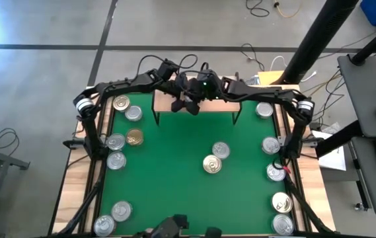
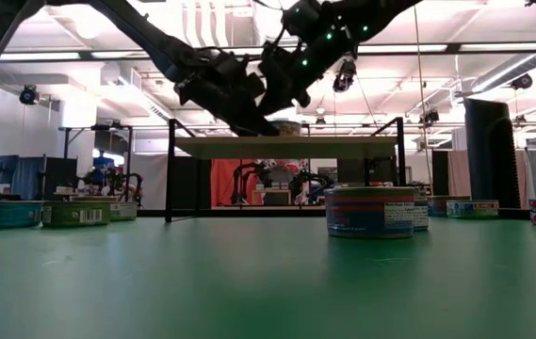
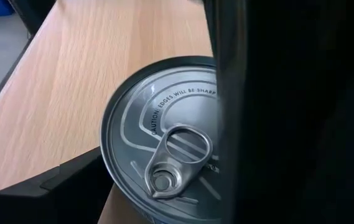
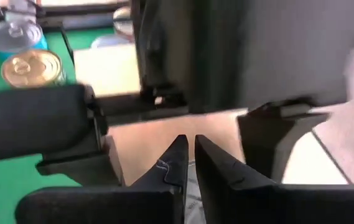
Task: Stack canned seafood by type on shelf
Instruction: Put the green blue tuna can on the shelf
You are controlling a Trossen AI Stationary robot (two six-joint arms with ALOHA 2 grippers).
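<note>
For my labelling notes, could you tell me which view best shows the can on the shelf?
The left wrist view: the can fills it, pull-tab lid clear, on the shelf. High view: arms hide it. Low view: barely visible. Right wrist: only a sliver.

We count fourteen tins on the green mat in the high view: seven down the left side, among them one gold-topped tin (image 1: 134, 137), two mid-mat, such as the silver tin (image 1: 221, 150), and five along the right, plus one more on the shelf (image 1: 163, 104) seen at the left wrist (image 3: 164, 168). One shelf, two arms.
</note>
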